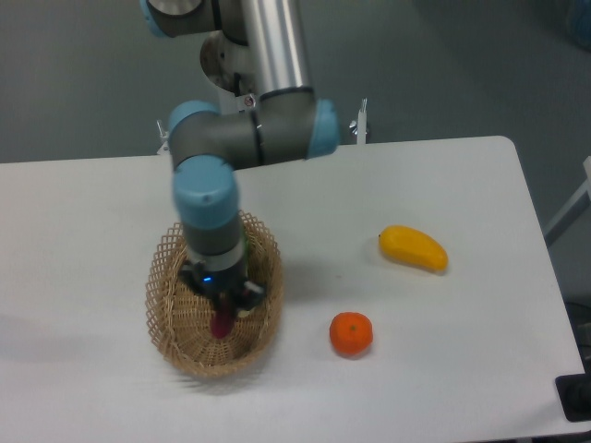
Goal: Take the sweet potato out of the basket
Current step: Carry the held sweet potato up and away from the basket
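gripper (223, 309) — right over sweet potato (222, 323), closed on it or not unclear | tuber upright, tip down | inside basket (166, 318)

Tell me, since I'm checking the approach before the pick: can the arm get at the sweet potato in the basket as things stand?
Yes. The tool is already down inside the basket, right over the sweet potato, and nothing visible lies between them. Whether the fingers have closed on it cannot be told.
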